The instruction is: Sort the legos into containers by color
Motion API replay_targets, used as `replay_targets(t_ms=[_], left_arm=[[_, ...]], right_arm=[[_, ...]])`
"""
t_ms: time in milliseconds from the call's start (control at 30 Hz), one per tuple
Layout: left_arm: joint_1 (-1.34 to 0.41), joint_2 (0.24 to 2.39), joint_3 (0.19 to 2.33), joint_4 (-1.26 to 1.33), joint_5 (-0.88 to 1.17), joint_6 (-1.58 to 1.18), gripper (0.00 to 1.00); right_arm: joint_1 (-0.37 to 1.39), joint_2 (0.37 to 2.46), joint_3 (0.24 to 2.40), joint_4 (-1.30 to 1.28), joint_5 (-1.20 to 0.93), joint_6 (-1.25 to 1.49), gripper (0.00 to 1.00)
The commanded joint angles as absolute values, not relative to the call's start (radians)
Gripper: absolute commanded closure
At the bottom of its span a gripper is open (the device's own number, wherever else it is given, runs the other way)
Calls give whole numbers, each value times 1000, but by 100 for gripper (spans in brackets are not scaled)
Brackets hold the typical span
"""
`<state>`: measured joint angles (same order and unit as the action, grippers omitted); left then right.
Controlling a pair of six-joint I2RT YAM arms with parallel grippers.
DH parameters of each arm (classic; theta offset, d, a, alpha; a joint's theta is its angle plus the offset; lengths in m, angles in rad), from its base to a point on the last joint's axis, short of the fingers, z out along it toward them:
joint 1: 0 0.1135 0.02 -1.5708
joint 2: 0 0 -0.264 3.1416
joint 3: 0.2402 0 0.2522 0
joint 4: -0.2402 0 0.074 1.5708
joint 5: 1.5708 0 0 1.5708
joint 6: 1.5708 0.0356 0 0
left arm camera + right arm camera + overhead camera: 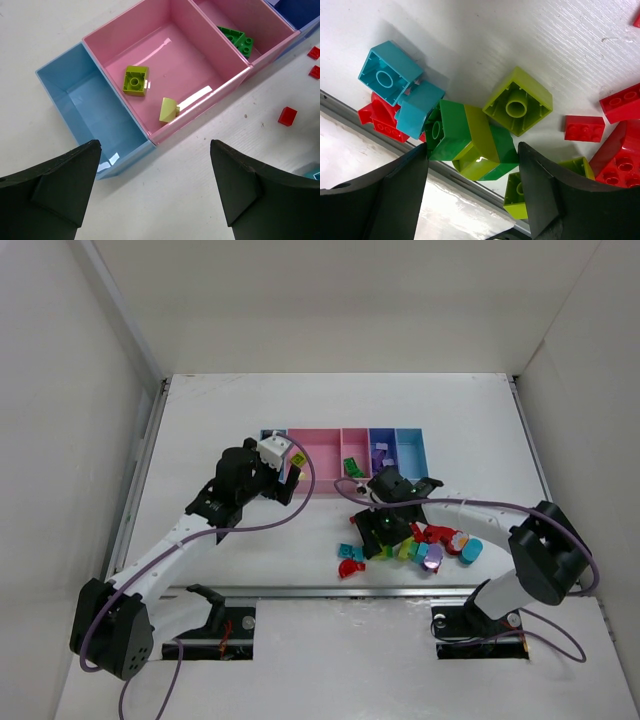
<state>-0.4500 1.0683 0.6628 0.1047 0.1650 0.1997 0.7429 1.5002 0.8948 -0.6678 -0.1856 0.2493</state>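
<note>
Nearest to the arm bases, the loose legos [415,548] lie in a tight heap just beside the metal rail [300,590] at the near edge of the table [200,420]. The right gripper [472,150] is low over this heap, one finger on each side of a green brick [445,135] that has a lime brick [480,155] joined to it. The fingers stand very close to the sides of this pair, but I cannot tell if they press it or only frame it. I judge this pair is chosen because it sits on top with free sides.

Several things are in the way. A cyan brick [420,107] lies against the green one near one finger. An upturned lime block [517,102] is just beyond, and red pieces [585,128] crowd the other side. Closing may therefore disturb neighbours. The pair also has two colours, so as it is it probably fits no single bin.

Farther away, the left gripper [155,145] hovers with its jaws wide apart and nothing between them, just in front of the containers [320,450]. Below it the end light blue bin [85,95] shows nothing inside. The wide pink bin [170,40] holds two lime pieces [136,80], and the narrow pink bin [227,12] holds green ones [237,39]. The purple-blue bin [390,435] and the last light blue bin [410,452] are farther along the row. Most of the sorting is not yet done, I judge.
</note>
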Motion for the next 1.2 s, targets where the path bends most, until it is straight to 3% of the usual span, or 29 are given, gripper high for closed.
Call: replay_targets(t_ms=[0, 67, 200, 367, 500, 667, 800, 1067, 1167], left_arm=[[-453, 1040, 657, 127, 172, 187, 12], [-453, 1040, 657, 127, 172, 187, 12], [-453, 1040, 666, 118, 172, 209, 12], [-453, 1040, 687, 83, 257, 291, 17], [-453, 1040, 719, -3, 501, 508, 18], [-453, 971, 729, -150, 855, 839, 8], [-453, 1002, 790, -133, 983, 850, 0], [-509, 1167, 946, -160, 966, 874, 0], [-535, 1195, 973, -175, 956, 883, 7]], right_arm=[[755, 1516, 900, -623, -202, 227, 51], [755, 1537, 911, -611, -212, 227, 69], [755, 1546, 954, -591, -221, 227, 81], [755, 1546, 1040, -601, -187, 236, 84], [755, 1525, 1133, -643, -156, 236, 87], [755, 1460, 1219, -657, -132, 227, 87], [755, 1448, 1281, -632, -153, 241, 87], [755, 1450, 1362, -609, -193, 270, 87], [755, 1450, 1373, -598, -204, 270, 87]])
